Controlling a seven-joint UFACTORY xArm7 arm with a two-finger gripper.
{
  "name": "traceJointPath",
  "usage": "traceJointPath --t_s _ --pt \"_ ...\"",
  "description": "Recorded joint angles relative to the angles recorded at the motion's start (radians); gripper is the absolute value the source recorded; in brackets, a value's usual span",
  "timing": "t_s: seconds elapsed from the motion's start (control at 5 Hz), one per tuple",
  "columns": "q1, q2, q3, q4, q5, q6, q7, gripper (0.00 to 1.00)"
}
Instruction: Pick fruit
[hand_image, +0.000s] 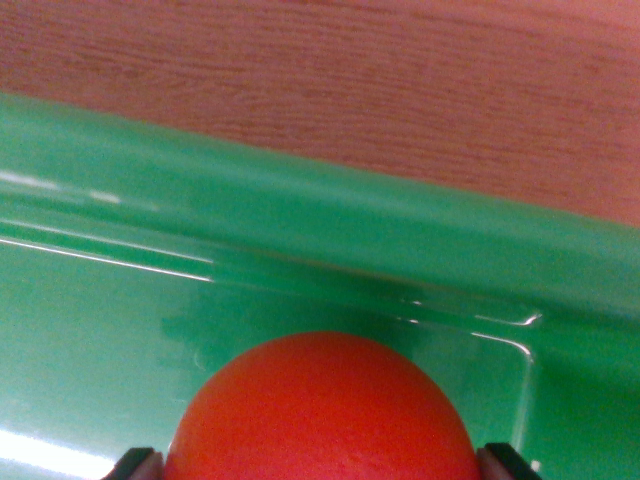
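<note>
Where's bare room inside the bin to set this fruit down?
Bare green floor lies on the wrist view's left, between the red-orange fruit and the bin wall. Tighter on the right, by the bin's inner corner. The gripper fingertips flank the fruit.

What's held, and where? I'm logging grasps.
The fruit, with the jaws at its two opposite sides, above the green bin. Contact itself isn't clearly visible.

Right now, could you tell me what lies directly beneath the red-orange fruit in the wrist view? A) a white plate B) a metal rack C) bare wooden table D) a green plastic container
D: the fruit sits over the green plastic container, with the wooden table beyond its rim.
</note>
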Motion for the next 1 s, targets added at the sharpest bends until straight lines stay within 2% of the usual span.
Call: traceJointPath --t_s 0.2,0.4,0.6,0.8,1.0 --pt "0.0 0.0 0.0 0.0 0.0 0.0 0.0 1.0" --pt "0.001 -0.016 -0.001 0.022 -0.0013 0.038 -0.001 1.0" --pt "0.001 -0.016 -0.001 0.022 -0.0013 0.038 -0.001 1.0" --pt "0.0022 -0.035 -0.002 0.047 -0.0029 0.082 -0.002 1.0" --pt "0.0022 -0.035 -0.002 0.047 -0.0029 0.082 -0.002 1.0"
